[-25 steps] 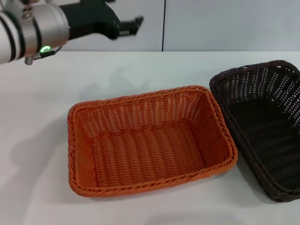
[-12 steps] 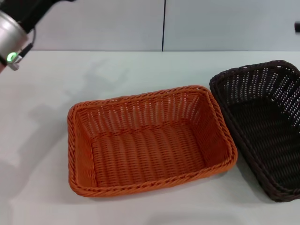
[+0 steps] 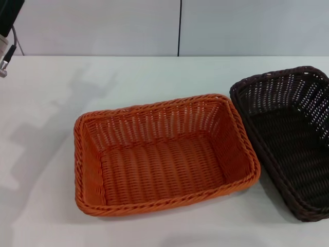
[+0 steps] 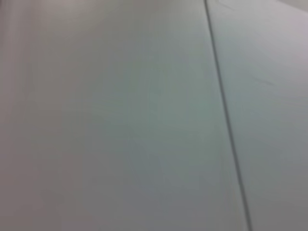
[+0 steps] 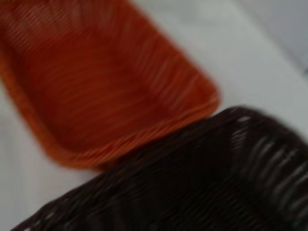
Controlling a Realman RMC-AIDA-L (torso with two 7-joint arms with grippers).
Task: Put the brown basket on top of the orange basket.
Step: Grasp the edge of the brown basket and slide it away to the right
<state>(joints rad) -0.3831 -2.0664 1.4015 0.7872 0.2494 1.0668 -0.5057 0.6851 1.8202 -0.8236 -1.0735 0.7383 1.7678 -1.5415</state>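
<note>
The orange basket [image 3: 164, 154] sits empty in the middle of the white table. The brown basket [image 3: 290, 139] sits empty right beside it on the right, its rim touching or almost touching the orange rim. The right wrist view looks down on both, the brown basket [image 5: 202, 173] close and the orange basket [image 5: 96, 82] beyond. Only a piece of the left arm [image 3: 6, 20] shows at the head view's top left corner. Neither gripper shows in any view. The left wrist view shows only the wall.
The white table [image 3: 154, 77] runs back to a pale grey wall with a dark vertical seam [image 3: 180, 28]. The brown basket reaches the head view's right edge.
The left arm has swung up and away to the left, almost out of the head view. Both baskets have stayed in place.
</note>
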